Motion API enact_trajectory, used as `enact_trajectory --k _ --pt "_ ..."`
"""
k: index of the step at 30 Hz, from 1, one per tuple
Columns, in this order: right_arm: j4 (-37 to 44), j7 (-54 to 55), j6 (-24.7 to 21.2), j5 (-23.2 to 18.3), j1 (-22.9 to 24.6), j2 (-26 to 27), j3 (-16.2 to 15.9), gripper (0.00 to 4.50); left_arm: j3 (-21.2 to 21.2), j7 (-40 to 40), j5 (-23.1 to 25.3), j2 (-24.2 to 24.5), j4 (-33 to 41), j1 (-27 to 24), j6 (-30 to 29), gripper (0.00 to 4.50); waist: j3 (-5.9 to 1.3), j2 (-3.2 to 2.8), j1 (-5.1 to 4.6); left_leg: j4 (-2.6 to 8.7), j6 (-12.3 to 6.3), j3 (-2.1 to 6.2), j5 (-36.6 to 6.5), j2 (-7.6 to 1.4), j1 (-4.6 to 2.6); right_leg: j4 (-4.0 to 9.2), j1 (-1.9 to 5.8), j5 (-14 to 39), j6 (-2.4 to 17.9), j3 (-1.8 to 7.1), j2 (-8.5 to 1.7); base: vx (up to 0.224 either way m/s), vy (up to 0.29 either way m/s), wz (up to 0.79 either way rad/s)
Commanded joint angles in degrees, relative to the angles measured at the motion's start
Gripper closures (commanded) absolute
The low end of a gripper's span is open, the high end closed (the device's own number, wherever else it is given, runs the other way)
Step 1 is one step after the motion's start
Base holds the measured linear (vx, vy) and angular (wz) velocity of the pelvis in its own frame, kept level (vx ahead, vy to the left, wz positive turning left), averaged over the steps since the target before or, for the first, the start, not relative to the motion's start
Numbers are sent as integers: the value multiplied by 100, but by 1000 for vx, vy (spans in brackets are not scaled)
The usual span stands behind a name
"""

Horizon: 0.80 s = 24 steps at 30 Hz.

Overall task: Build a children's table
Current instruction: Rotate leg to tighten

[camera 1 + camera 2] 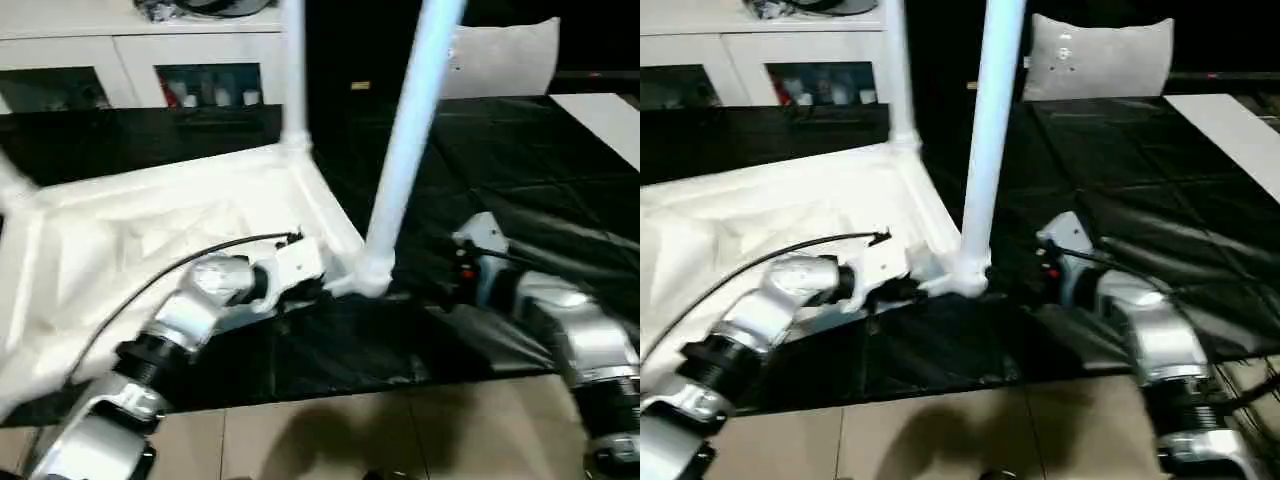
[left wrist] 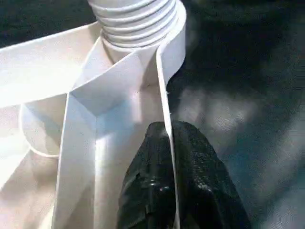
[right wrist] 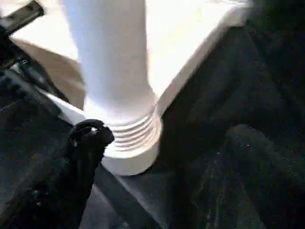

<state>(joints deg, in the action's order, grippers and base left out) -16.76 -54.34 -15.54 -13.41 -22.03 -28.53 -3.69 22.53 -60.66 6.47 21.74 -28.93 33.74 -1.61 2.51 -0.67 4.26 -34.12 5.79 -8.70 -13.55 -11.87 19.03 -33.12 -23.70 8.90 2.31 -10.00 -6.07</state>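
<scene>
Evidently the step in hand is fitting a leg into a corner socket. The white plastic rectangular tabletop point(image 1: 150, 240) lies ribbed underside up on the black-covered bench point(image 1: 520, 180). The left claw point(image 2: 167, 162) is pinched narrow on the tabletop's thin side rim, 1 black finger point(image 2: 143, 191) inside the wall and the other outside, holding the piece steady. Just ahead of that claw, at the near corner, stands a long tapered white round leg point(image 1: 410, 140), leaning a little, the moulded rings at its foot showing above the round corner socket point(image 3: 131, 160). Those rings do not tell how far the leg is seated.

The right claw point(image 3: 162, 138) is beside the foot of this leg; 1 black finger point(image 3: 88, 143) lies close against the rings and the other well off on the far side, so the claw looks wide and holds nothing. Farther from both claws, a 2nd white leg point(image 1: 293, 80) stands upright in the far corner socket.

Next, I judge, the right claw needs to close round the leaning leg near its base, bring it upright and turn it until it is tight, while the left claw keeps its hold on the rim so the tabletop does not spin. A tilted leg risks a crossed thread.
</scene>
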Motion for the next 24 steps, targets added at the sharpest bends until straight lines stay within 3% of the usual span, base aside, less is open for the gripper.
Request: enact_trajectory --k 1,5,6,9,13,20,22,24 --pt "198 -456 65 -97 0 -108 -207 3 508 -523 219 55 -136 -64 221 450 -376 56 16 364 -663 -40 -315 -154 94 334 439 1298 841 422 -324 0 0 0" --pt "240 -877 149 -93 18 -229 -389 3 588 -914 152 98 -131 -22 439 450 -383 37 112 362 -625 -49 -220 -166 81 316 435 1267 899 432 -341 0 0 0" --pt "247 -1007 173 -83 22 -251 -458 3 629 -1016 152 107 -132 -2 501 450 -381 87 117 363 -628 -57 -224 -168 86 316 439 1275 884 434 -334 0 0 0" --pt "261 -1253 171 -43 33 -289 -607 3 726 -1221 141 116 -142 43 659 450 -390 58 159 353 -631 -55 -148 -166 86 295 442 1230 883 442 -342 0 0 0" --pt "217 -1326 142 -11 21 -272 -695 42 766 -1297 162 68 -158 80 740 450 -391 56 214 355 -576 -60 -141 -171 74 304 435 1311 831 441 -341 0 0 0" --pt "175 -1467 88 9 35 -284 -796 102 754 -1338 203 21 -268 113 836 450 -404 59 231 349 -519 -56 -146 -164 83 296 449 1292 783 436 -335 0 0 0" --pt "159 -1485 65 -20 38 -264 -795 129 758 -1339 218 20 -302 104 865 450 -404 85 229 344 -526 -59 -98 -159 94 290 455 1258 769 434 -331 0 0 0" --pt "162 -1508 33 -43 43 -262 -798 138 760 -1338 222 24 -308 94 872 450 -408 68 236 342 -535 -53 -65 -162 93 284 453 1251 771 433 -334 0 0 0"
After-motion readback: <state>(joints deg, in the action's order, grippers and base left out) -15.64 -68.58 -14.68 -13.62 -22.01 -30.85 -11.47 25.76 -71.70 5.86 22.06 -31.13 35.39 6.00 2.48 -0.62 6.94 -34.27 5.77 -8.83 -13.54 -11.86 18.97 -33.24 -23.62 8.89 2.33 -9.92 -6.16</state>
